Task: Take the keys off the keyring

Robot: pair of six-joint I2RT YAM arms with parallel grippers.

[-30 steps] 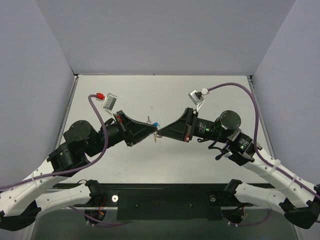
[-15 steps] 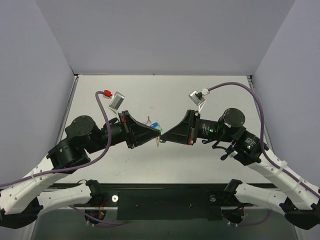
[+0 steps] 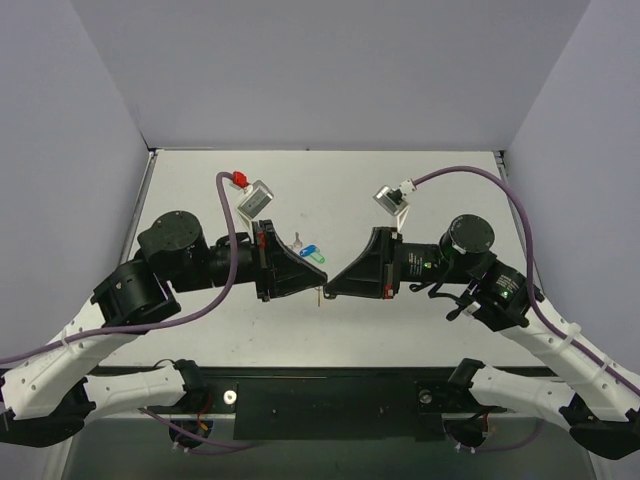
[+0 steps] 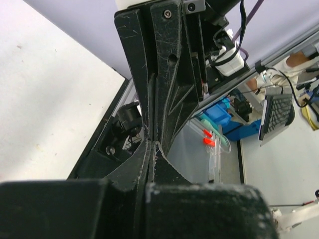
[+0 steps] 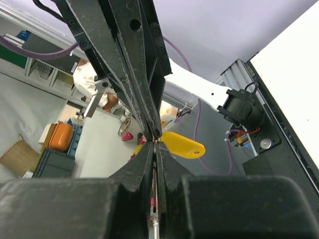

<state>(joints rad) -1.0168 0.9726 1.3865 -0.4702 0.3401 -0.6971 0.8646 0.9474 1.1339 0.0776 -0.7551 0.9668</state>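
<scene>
1. While both stay closed tip against tip, the left pincer (image 3: pixel 314 283) and the right pincer (image 3: pixel 327 288) have drifted together toward the near edge of the table (image 3: pixel 420 180). Their meeting point now lies nearer than it did a second ago.
2. Right at that joint hangs the keyring (image 5: pixel 182 145), its yellow tag dangling just behind the touching tips in the right wrist view. From above, only a small speck shows under the tips.
3. Which pincer actually grips the keyring I cannot tell, because the contact is hidden between the black fingers. A thin sliver running between the right pincer's fingers may be one of the keys, but it is too small to be sure.
4. Further out, the left wrist has rolled and its camera has swung to the right. The move has also fully uncovered the blue key tag (image 3: pixel 309 250) and the green key tag (image 3: pixel 318 256), which lie on the table just beyond the tips.
5. My reading is that the pair has only carried the keyring as one piece. Nothing has parted yet, so working a key off the ring is still to do.
</scene>
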